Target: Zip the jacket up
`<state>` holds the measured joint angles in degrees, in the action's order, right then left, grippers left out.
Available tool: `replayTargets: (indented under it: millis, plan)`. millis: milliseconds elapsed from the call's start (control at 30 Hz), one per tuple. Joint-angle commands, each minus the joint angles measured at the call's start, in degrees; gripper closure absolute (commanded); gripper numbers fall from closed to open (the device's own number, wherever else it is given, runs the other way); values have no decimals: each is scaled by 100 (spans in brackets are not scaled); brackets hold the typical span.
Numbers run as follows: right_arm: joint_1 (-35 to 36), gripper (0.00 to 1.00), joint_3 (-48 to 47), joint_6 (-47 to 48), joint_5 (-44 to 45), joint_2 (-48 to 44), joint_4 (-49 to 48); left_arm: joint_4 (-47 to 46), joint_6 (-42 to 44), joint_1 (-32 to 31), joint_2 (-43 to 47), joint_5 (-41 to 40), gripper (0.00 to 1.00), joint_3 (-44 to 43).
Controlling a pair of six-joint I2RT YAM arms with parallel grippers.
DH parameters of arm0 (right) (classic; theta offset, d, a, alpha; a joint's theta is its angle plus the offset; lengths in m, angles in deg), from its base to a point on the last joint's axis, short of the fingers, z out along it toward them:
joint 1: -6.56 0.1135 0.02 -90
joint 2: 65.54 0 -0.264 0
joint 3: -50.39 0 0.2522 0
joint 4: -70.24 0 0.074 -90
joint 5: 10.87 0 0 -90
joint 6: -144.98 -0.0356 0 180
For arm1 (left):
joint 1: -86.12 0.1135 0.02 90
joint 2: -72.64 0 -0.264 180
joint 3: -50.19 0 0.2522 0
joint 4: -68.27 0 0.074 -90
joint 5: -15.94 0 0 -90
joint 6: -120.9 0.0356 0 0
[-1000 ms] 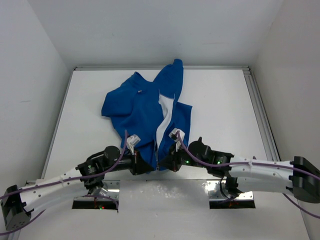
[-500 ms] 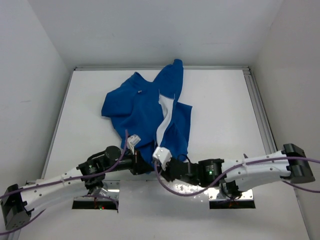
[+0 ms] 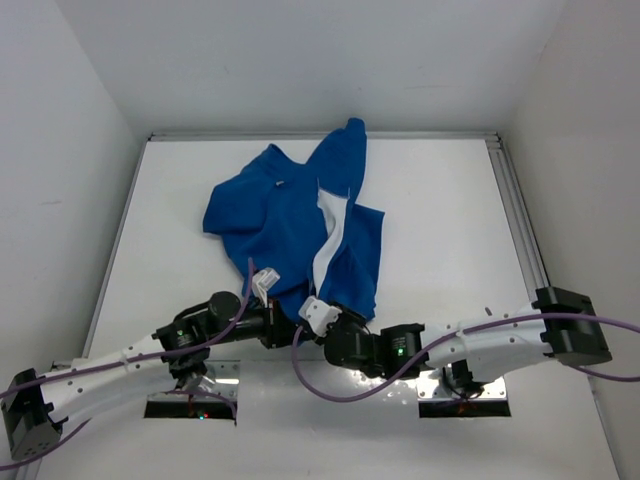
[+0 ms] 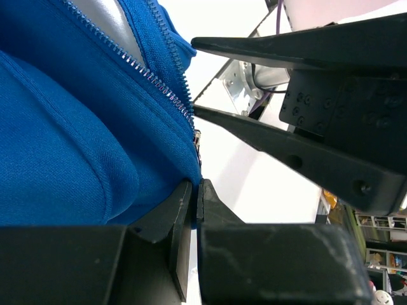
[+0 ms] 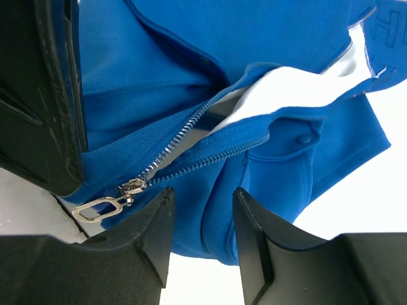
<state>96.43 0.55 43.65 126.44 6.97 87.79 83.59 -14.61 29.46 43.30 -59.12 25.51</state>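
At the jacket hem — bench front.
Left pincer is clamping fabric; right pincer is hovering released beside zipper pull.

**White shells, black joints, purple wiring**

The left arm and right arm are white-shelled links joined by bulky black joint housings, one showing a small green light. A purple cable runs along each. A boxy white camera housing caps each wrist. The right gripper has matte black, tapering fingers and a block body dotted with small screw holes.
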Motion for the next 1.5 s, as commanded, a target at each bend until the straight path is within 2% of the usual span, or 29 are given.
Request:
replayTargets:
  millis: [0, 100, 333, 400, 600, 967, 1100, 1133, 1233, 1367, 1467]
  plan:
    - [1024, 60, 74, -9, -11, -220, -335, -218, -19, -64, 51, 9, 100, -227]
    - [1173, 63, -91, -53, -11, -220, -108, -227, -1, -64, 25, -26, 100, -270]
    - [1613, 63, -874, -456, -309, 61, 1360, 26, 78, -64, 34, -228, 100, -411]
    - [1718, 63, -980, -493, -477, 175, 1414, 55, 78, -64, 51, -290, 100, -438]
    - [1868, 63, -1305, -449, -275, 553, 1581, 2, 34, -64, -1, -360, 100, -464]
    - [2114, 62, -1420, -546, -433, 264, 1598, 37, 95, -64, -80, -615, 100, -534]
    - [2290, 64, -1578, -624, -398, -385, 1581, -59, 87, -64, -142, -606, 100, -508]
    - [2290, 66, -1552, -677, -346, -874, 1415, -60, 96, -64, -142, -606, 100, -525]
    - [2255, 66, -1201, -1063, 285, -1920, 968, -51, 148, -55, -124, -624, 100, -552]
    - [2176, 63, -1174, -1590, 744, -2652, 1018, -297, 148, -64, -168, -615, 100, -517]
    - [2176, 59, -1253, -1984, 376, -2795, 1219, -358, 140, -64, -221, -580, 100, -526]
